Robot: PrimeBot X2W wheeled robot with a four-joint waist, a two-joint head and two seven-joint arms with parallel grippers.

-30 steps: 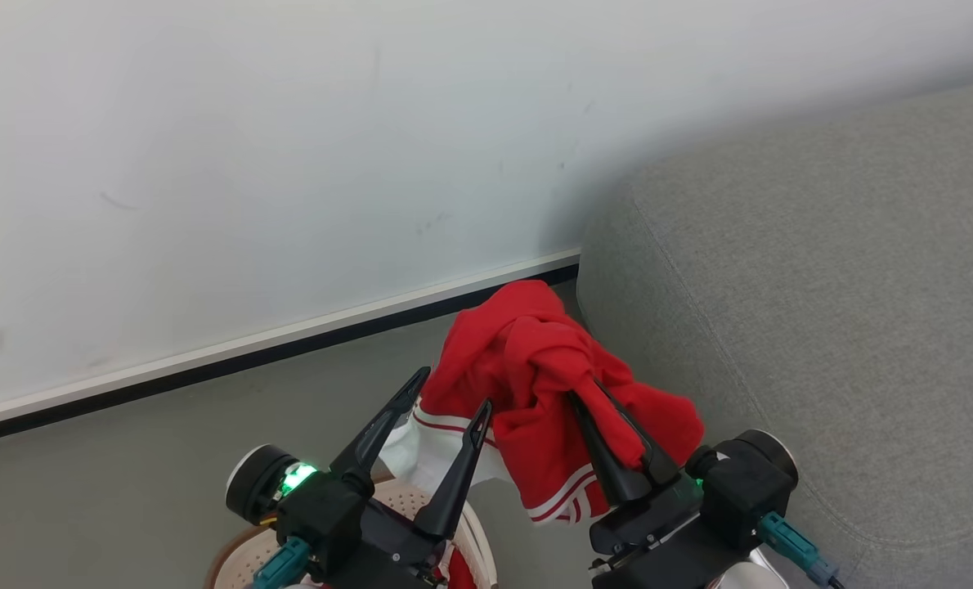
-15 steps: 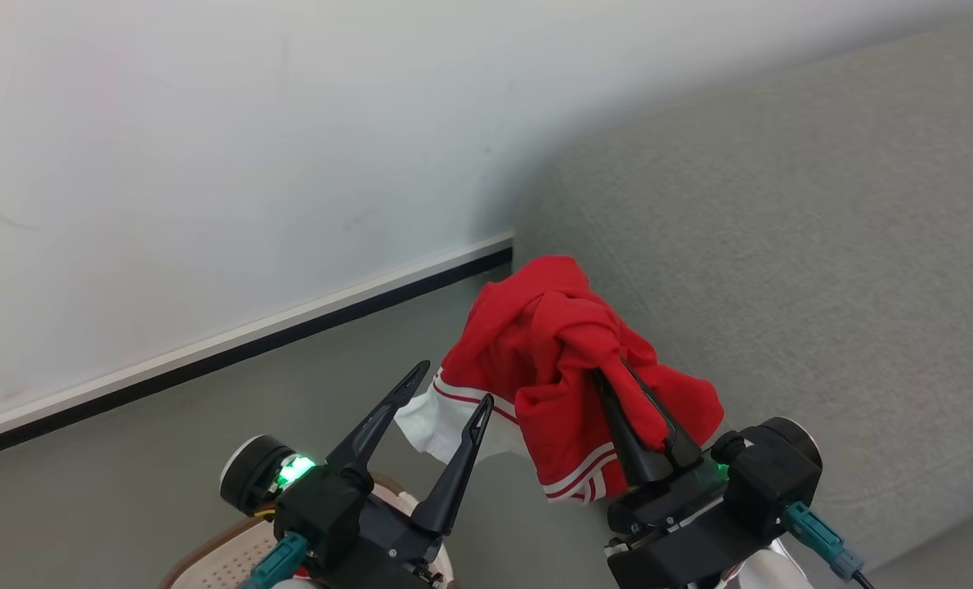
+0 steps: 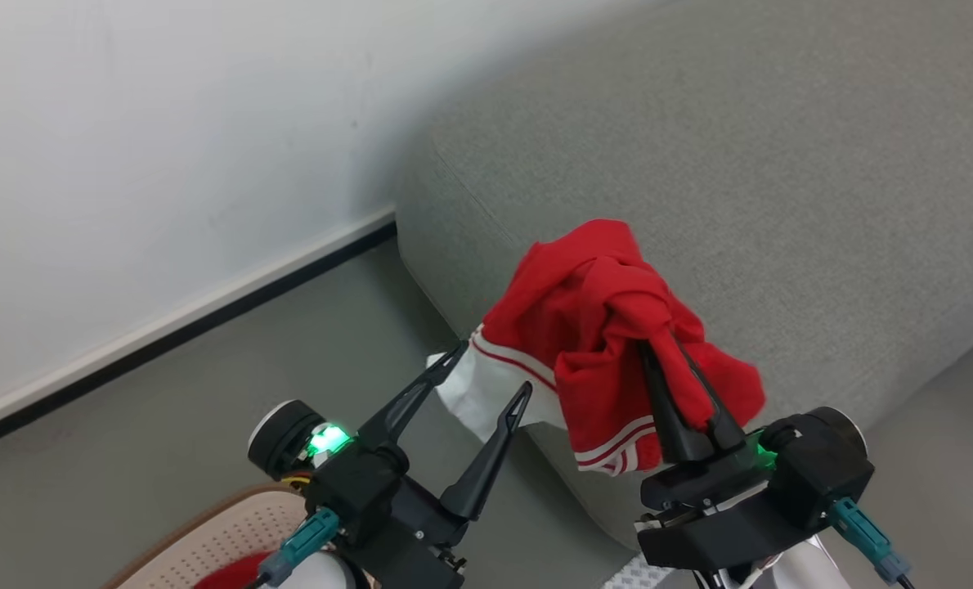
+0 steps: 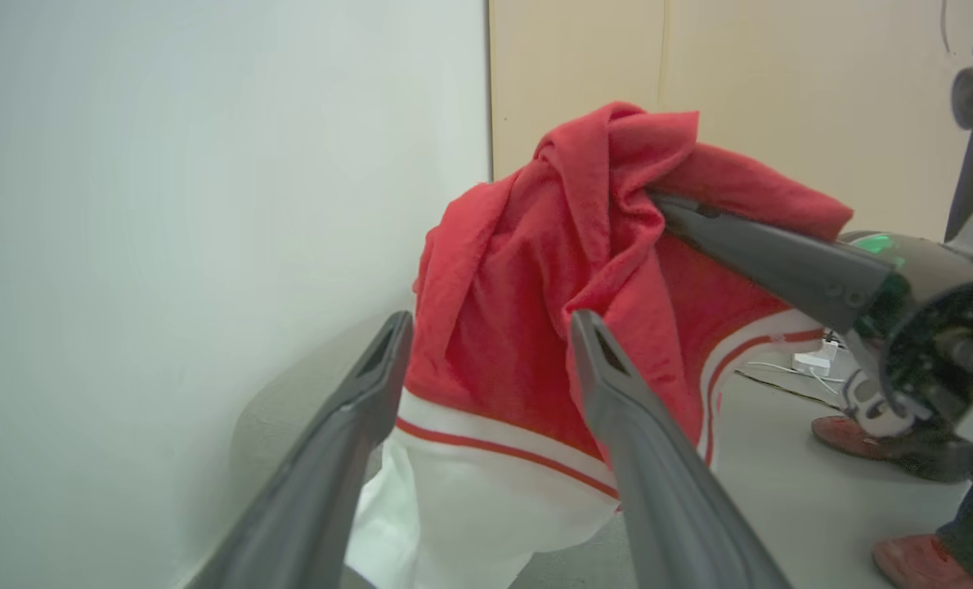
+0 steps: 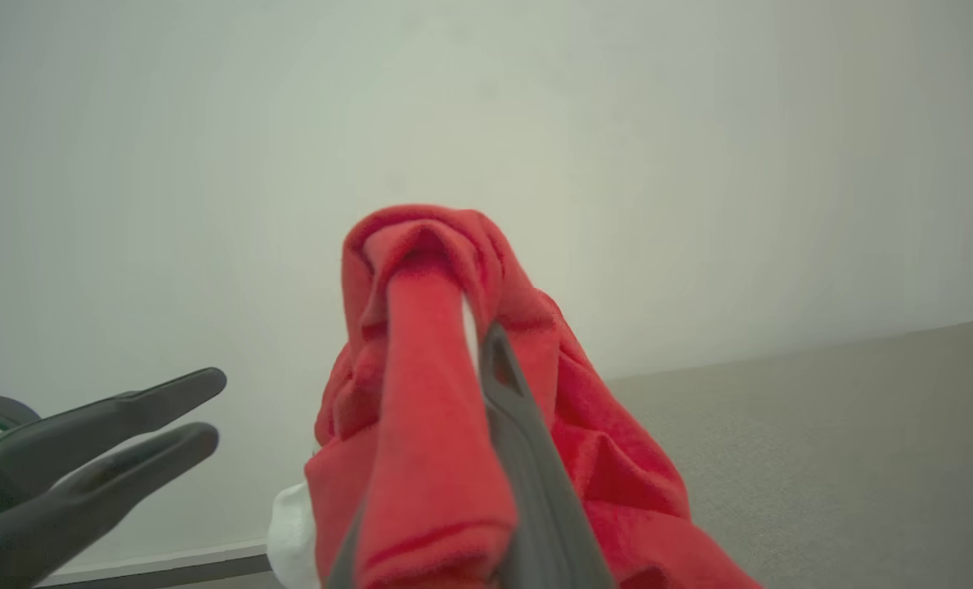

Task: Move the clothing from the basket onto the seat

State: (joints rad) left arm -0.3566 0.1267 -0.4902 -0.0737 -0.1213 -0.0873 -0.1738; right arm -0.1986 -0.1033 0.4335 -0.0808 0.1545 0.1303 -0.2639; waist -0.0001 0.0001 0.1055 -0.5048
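Cloth is pinched between the long dark fingers of my right gripper, which is closed tight on a crumpled red fabric garment with white-and-red striped trim and a white lower panel. The garment is bunched over my fingertips and drapes down on both sides. It hangs clear of the cream-white perforated plastic basket with a brown rim, which sits low at my left with a red item lying in it. From my head camera the garment hangs in front of the near rounded edge of the large light grey woven-fabric seat; whether it touches the upholstery I cannot tell. My left gripper is spread wide and holds nothing, its fingertips just beside the white panel. Beside the seat's corner a plain white wall meets the grey floor at a dark skirting strip. My left wrist camera catches a person's reddish shoes on the floor beyond.
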